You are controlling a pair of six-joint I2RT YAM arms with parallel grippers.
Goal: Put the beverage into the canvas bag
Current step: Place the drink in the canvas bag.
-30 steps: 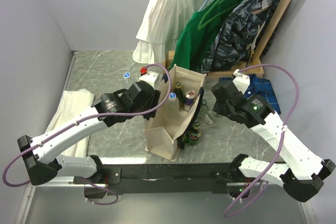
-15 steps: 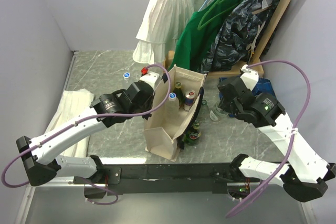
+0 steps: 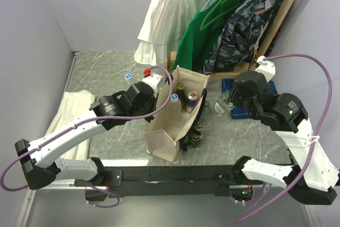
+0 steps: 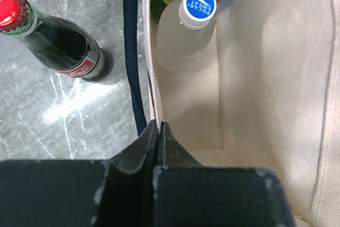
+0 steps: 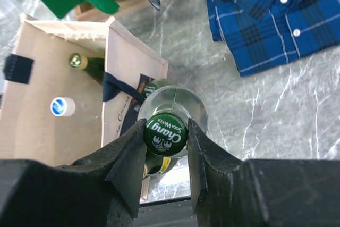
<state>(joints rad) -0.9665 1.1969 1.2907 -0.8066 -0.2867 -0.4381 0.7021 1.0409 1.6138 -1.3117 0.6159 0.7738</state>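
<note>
Right gripper (image 5: 165, 129), shifted rightward, pinches green-capped clear glass bottle (image 5: 165, 134): tilted, long axis slanting, cap upward. Left gripper (image 4: 158, 134), newly pressed together, clamps tall cream canvas bag (image 4: 265, 78) at rim.

Cream bag (image 3: 169, 131) stands upright, mouth open, bottles (image 4: 187, 30) already inside — green-capped Chang bottle (image 5: 165, 132) tilted, gripped at the neck, outside the bag to its right.
</note>
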